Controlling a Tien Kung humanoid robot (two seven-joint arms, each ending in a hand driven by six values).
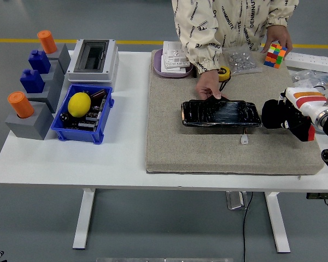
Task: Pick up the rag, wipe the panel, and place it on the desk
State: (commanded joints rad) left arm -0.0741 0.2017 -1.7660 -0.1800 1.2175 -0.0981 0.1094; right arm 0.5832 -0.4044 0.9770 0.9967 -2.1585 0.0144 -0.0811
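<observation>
White rectangular table (126, 158) on white legs, spanning the frame. Lying on it: large grey-beige felt mat (208, 147), centre right; blue plastic bin (99, 131), left; grey stepped block stand (41, 123), far left; white electrical box with dark window (93, 57), upper left; white power strip (317, 61), upper right.

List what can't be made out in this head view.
- Rag: a dark mass sits under the right robot hand; rag and fingers are both black, so the grip can't be separated.
- Right arm: cut off by the picture's right edge.
- Left arm: out of frame except for the hand's tip in the bottom left corner.
- Bin contents: parts beside the lemon are too small to identify.
- Person: cut off above the chest by the top edge.
- Panel: its far edge is covered by the person's hand.
</observation>
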